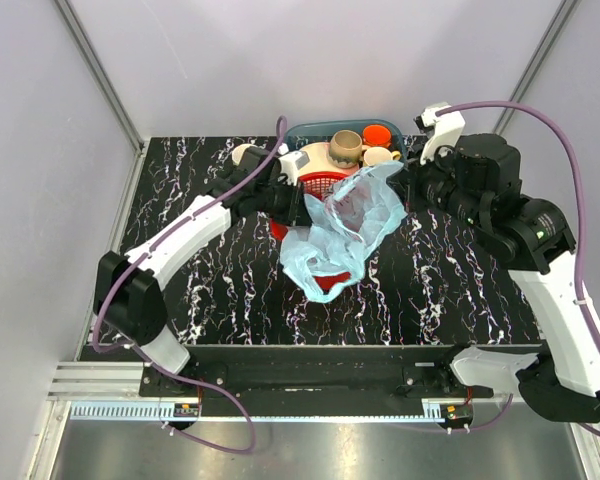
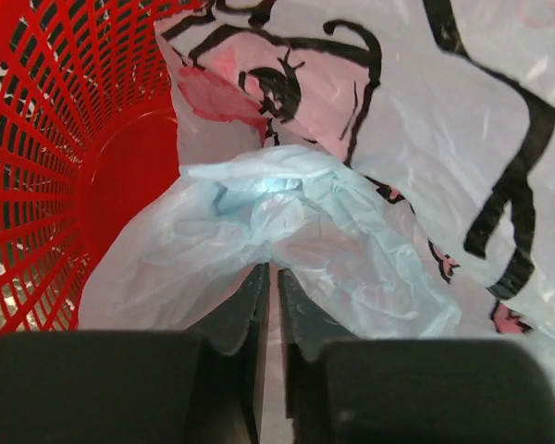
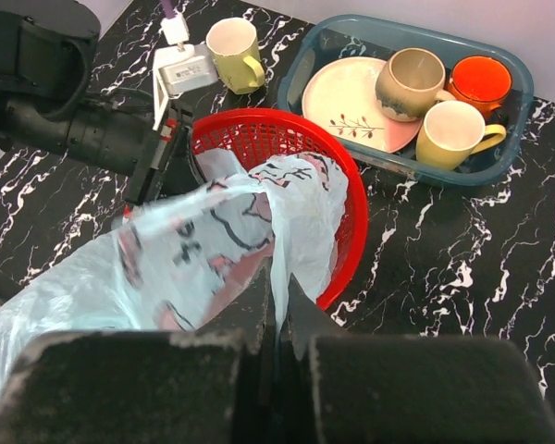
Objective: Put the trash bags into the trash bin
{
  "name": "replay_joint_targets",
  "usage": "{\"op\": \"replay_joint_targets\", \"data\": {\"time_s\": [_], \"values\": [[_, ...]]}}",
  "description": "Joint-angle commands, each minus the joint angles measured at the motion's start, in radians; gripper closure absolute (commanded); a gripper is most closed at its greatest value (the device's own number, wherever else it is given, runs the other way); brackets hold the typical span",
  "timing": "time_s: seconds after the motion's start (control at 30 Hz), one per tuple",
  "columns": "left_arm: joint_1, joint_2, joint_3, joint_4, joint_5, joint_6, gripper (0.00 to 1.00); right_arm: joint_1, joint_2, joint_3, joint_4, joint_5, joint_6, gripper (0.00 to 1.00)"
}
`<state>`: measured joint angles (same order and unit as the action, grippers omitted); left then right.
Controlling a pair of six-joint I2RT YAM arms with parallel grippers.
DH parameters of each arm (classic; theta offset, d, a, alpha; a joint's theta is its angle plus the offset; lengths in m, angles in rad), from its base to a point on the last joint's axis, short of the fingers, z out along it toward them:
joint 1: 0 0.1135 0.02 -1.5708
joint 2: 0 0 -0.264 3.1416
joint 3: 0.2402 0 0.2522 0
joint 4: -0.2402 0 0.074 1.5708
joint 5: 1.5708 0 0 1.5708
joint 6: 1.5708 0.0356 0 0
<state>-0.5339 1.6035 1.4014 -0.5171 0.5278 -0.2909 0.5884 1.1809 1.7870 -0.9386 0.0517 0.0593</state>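
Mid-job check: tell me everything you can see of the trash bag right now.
The trash bag is thin, translucent light-blue plastic, crinkled and printed with pink and dark cartoon outlines. It is spread loosely over the red basket, with part of it down inside the mesh wall and the rest spilling out over the near rim. Both grippers look shut on it: the left gripper pinches a fold inside the basket, and the right gripper pinches an edge high above and to the right of the rim.

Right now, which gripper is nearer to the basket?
Left. The left gripper reaches inside the basket, shut on the bag; the right gripper pinches the bag outside the rim, to its right.
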Motion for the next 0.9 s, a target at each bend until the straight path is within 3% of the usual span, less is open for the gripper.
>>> {"op": "replay_joint_targets", "data": {"time_s": [0.0, 0.1, 0.27, 0.4, 0.53, 0.67, 0.73, 0.87], "values": [[-0.021, 0.003, 0.087, -0.043, -0.069, 0.033, 0.8, -0.004, 0.011, -0.018, 0.053, -0.03, 0.028, 1.0], [-0.021, -0.066, 0.097, -0.018, -0.051, 0.029, 0.6, -0.006, 0.016, -0.035, 0.052, -0.021, 0.02, 1.0], [-0.017, -0.223, 0.151, 0.011, -0.014, 0.05, 0.41, -0.005, 0.011, -0.049, 0.034, 0.04, -0.007, 1.0], [0.027, -0.293, 0.176, -0.015, -0.017, 0.059, 0.36, -0.004, 0.0, -0.077, 0.026, 0.053, -0.018, 1.0], [0.057, -0.407, 0.149, 0.065, 0.194, 0.139, 0.31, -0.004, 0.003, -0.093, 0.024, 0.019, -0.019, 1.0], [-0.079, -0.43, 0.267, -0.127, 0.287, 0.454, 0.26, -0.004, 0.022, -0.097, 0.029, -0.029, -0.013, 1.0], [-0.191, -0.422, 0.283, -0.24, 0.195, 0.533, 0.25, -0.005, 0.034, -0.097, 0.027, -0.02, -0.01, 1.0], [-0.438, -0.415, 0.245, -0.296, -0.085, 0.706, 0.24, -0.004, 0.046, -0.1, 0.029, -0.03, 0.004, 1.0]]}}
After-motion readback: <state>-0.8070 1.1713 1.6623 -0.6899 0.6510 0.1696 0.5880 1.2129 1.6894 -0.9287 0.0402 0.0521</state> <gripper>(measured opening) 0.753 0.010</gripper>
